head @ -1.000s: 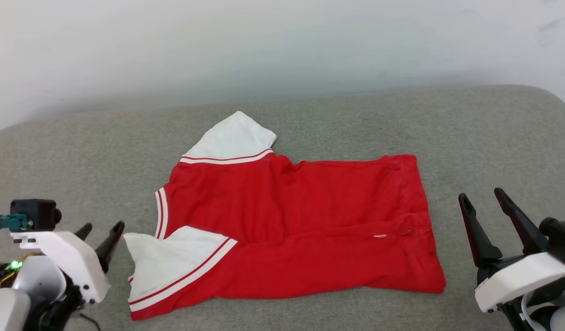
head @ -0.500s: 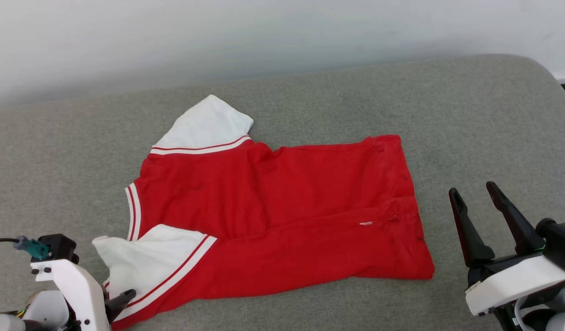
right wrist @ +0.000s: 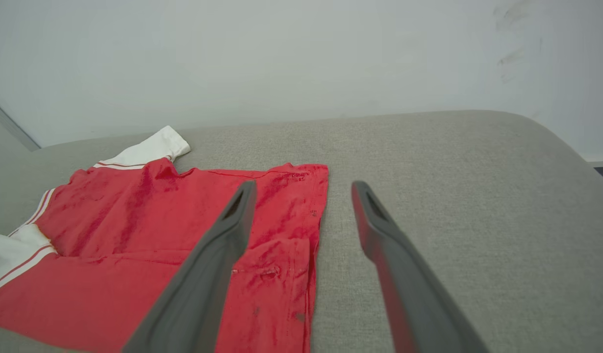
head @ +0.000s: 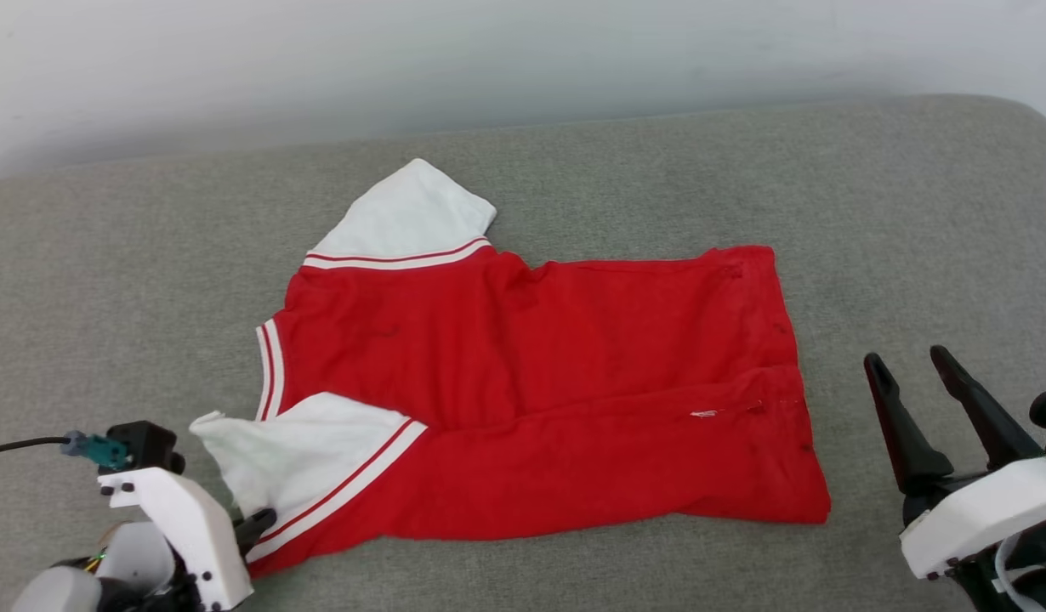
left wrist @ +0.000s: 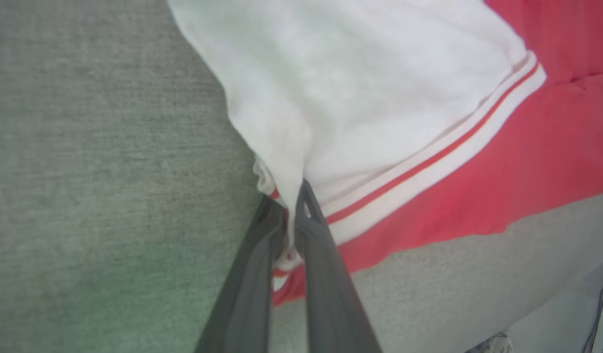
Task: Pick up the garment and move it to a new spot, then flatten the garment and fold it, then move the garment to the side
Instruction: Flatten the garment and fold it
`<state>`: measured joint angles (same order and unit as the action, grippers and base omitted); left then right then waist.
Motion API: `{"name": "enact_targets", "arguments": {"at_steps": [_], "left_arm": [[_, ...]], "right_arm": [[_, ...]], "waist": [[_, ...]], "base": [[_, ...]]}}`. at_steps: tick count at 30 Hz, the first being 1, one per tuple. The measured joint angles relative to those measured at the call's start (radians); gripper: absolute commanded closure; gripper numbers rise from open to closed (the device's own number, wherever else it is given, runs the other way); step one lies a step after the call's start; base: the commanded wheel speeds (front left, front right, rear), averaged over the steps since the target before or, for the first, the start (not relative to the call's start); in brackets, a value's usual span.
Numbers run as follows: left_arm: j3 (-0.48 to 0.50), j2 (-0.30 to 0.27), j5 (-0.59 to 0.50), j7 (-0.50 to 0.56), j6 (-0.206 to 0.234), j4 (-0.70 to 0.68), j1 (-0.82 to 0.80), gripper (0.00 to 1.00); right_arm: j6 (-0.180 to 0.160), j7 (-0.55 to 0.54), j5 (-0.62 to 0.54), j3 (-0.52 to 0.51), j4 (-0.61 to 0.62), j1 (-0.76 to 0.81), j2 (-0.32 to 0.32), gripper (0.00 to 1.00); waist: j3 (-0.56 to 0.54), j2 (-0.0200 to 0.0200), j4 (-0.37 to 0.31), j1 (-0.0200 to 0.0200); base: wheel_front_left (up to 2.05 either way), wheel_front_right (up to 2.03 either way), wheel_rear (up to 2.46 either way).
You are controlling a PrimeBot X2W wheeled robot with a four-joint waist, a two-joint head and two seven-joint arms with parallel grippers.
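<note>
Surface: grey cushion [head: 106,280], pale wall [head: 489,59] behind.
Garment [head: 531,382]: spread mid-cushion.
Left gripper [left wrist: 288,196]: clenched on the edge of the garment's near white sleeve [left wrist: 360,93].
Right gripper [head: 906,355]: released, near the hem, apart.

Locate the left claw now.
Head view, lower left: the left claw is shut on the garment at its near white sleeve, above the grey cushion.

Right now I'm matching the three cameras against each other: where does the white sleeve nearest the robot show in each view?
Head view: the near white sleeve lies at the lower left.
Left wrist view: the near white sleeve is at the upper centre, its edge pinched by the left gripper.
Right wrist view: the near white sleeve is a sliver at the left edge.
Shared landmark: the red-white stripe trim bordering that sleeve.
</note>
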<state>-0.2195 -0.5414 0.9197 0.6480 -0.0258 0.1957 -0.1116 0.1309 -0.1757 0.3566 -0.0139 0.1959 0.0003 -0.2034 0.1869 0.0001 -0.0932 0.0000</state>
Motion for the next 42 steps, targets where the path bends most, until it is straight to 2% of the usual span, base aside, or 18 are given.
{"name": "enact_targets", "arguments": {"at_steps": [6,12,15,19,24,28,29,31,42], "left_arm": [[-0.003,0.019,-0.046,-0.083,-0.008,-0.042,-0.037,1.00],[-0.005,0.019,-0.083,-0.119,0.015,-0.149,-0.043,1.00],[-0.016,0.020,-0.099,-0.119,0.028,-0.204,-0.041,1.00],[-0.030,0.026,-0.114,-0.117,0.045,-0.255,-0.033,1.00],[-0.039,0.040,-0.117,-0.119,0.061,-0.275,-0.024,1.00],[-0.043,0.046,-0.120,-0.123,0.064,-0.278,-0.024,1.00],[-0.043,0.047,-0.119,-0.123,0.064,-0.276,-0.024,1.00],[-0.044,0.050,-0.119,-0.126,0.064,-0.270,-0.025,1.00],[-0.032,0.062,-0.103,-0.151,0.080,-0.243,0.005,1.00]], "right_arm": [[0.000,-0.230,0.089,-0.056,-0.029,0.014,-0.043,0.00],[0.000,-0.537,0.137,-0.103,-0.035,0.024,-0.065,0.00],[0.000,-0.658,0.147,-0.117,-0.039,0.024,-0.065,0.00],[0.000,-0.739,0.143,-0.121,-0.072,0.009,-0.059,0.00],[0.000,-0.755,0.149,-0.091,-0.148,-0.033,-0.019,0.00],[0.000,-0.749,0.163,-0.072,-0.206,-0.074,-0.016,0.00],[0.000,-0.748,0.170,-0.069,-0.220,-0.082,-0.016,0.51],[0.000,-0.740,0.181,-0.061,-0.242,-0.093,-0.022,1.00],[0.000,-0.684,0.220,0.018,-0.275,-0.102,-0.060,1.00]], "waist": [[-0.020,0.0000,0.042,0.0001],[-0.021,0.0000,0.089,0.0001],[-0.009,0.0000,0.107,0.0001],[0.019,0.0000,0.126,0.0001],[0.059,0.0000,0.142,0.0001],[0.085,0.0000,0.149,0.0001],[0.088,0.0000,0.149,0.0001],[0.087,0.0000,0.149,0.0001],[0.010,0.0000,0.139,0.0001]], "base": [[0.00,0.00,0.00],[0.00,0.00,0.00],[0.00,0.00,0.00],[0.00,0.00,0.00],[0.00,0.00,0.00],[0.00,0.00,0.00],[0.00,0.00,0.00],[0.00,0.00,0.00],[0.00,0.00,0.00]]}}
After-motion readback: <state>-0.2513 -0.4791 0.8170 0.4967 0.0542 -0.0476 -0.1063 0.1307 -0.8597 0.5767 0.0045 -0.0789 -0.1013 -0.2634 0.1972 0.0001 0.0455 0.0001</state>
